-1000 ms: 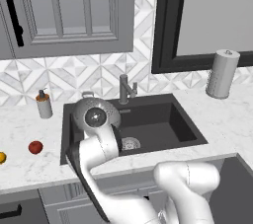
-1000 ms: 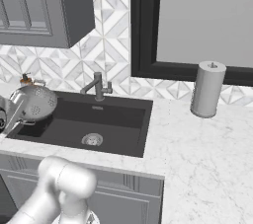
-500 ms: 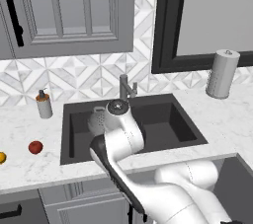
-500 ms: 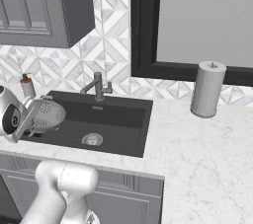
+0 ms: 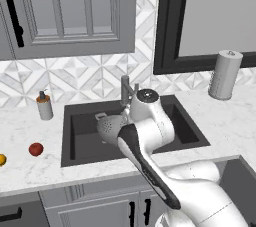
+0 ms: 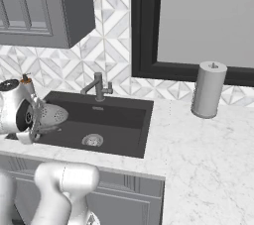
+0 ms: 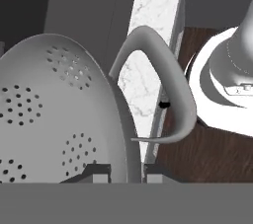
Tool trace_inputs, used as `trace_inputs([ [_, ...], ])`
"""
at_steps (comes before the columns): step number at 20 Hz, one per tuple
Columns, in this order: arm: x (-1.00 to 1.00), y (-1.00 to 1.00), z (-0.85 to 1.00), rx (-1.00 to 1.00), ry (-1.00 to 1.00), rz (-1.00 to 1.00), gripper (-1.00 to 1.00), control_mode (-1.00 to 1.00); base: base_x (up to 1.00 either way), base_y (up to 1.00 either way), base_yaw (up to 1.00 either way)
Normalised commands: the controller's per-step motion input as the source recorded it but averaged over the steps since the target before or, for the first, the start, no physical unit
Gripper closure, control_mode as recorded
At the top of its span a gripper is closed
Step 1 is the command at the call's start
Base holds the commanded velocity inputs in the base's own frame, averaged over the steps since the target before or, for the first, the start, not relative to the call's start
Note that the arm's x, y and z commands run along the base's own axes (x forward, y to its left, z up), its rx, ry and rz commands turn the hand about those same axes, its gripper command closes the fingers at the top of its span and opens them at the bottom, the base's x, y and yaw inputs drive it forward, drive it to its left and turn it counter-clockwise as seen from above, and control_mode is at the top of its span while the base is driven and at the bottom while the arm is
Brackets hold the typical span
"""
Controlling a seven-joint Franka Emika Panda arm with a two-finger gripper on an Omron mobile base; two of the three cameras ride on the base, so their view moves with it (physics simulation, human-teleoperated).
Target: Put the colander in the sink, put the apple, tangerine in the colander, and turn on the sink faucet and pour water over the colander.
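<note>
Holding the colander [image 7: 59,114] by its rim, our pincer [image 7: 126,171] is clenched, low in frame; the bowl hangs tilted over the sink [image 5: 80,136], centre-left. Stiff, light metal, probably slippery; the rim by the handle suits gripping.

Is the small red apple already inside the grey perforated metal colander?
No, the apple lies on the white counter, left of the sink.

Even, flat rendered light, bright on the counter [image 5: 30,171] and backsplash [image 5: 85,78], no glare. Sink [image 5: 80,136] basin reads dark, soft shadows only. Base views slightly soft, low-res. Hand view sharp up close; colander [image 7: 54,114] shaded darker toward its right rim.
</note>
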Motion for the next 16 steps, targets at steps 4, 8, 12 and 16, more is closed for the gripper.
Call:
trace_inputs([
  [4,-0.08,-0.85,0.18,0.08,-0.15,0.31,1.0,-1.0,0.0,0.0,0.0],
  [8,-0.03,-0.84,0.13,0.01,-0.06,0.32,1.0,-1.0,0.0,0.0,0.0],
  [12,0.0,-0.85,0.19,0.0,0.0,0.26,1.0,-1.0,0.0,0.0,0.0],
  [16,0.0,-0.85,0.34,0.01,-0.05,0.24,1.0,-1.0,0.0,0.0,0.0],
])
